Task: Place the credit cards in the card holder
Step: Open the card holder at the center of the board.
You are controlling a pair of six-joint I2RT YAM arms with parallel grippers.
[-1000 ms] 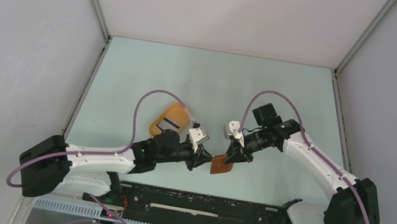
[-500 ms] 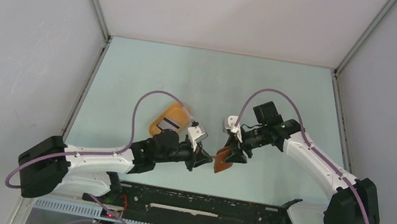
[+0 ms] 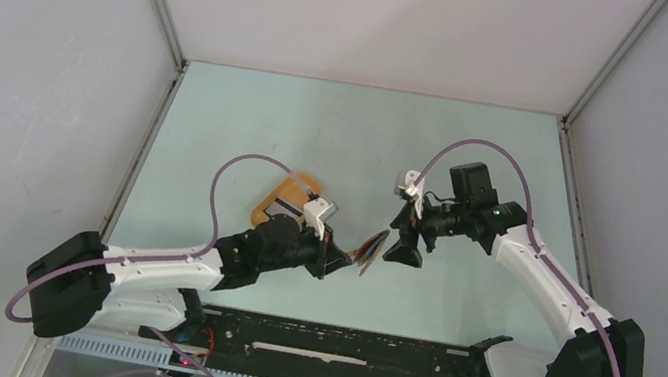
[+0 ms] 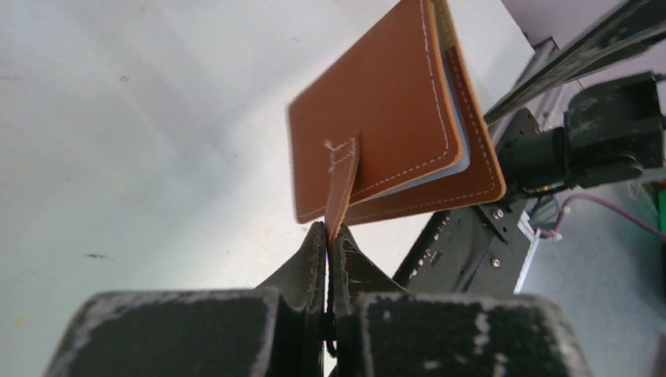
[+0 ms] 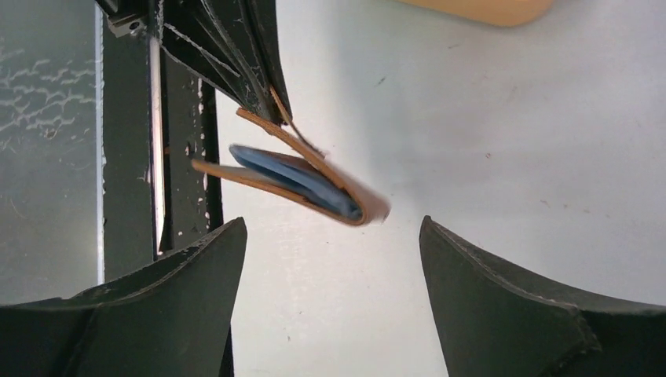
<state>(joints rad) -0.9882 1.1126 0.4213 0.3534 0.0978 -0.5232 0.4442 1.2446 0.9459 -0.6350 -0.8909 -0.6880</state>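
Observation:
The card holder (image 3: 368, 252), a brown leather wallet with a pale blue inside, hangs off the table, nearly folded shut. My left gripper (image 4: 327, 232) is shut on its short strap (image 4: 339, 188), and the holder (image 4: 385, 118) sticks up beyond the fingertips. My right gripper (image 5: 330, 222) stands open just right of the holder (image 5: 298, 181), with nothing between its fingers. In the top view the right gripper (image 3: 401, 250) is apart from the holder. A credit card (image 3: 286, 208), grey-white with a dark stripe, lies in the orange tray (image 3: 268, 210) behind the left wrist.
A black rail (image 3: 335, 346) runs along the near table edge between the arm bases. White walls close in the table at left, right and back. The tray's rim (image 5: 479, 8) shows at the top of the right wrist view.
My right gripper has let go of the card holder, opened wide and drawn away toward the back of the table. The left gripper holds the holder by its strap, so it now hangs edge-on.

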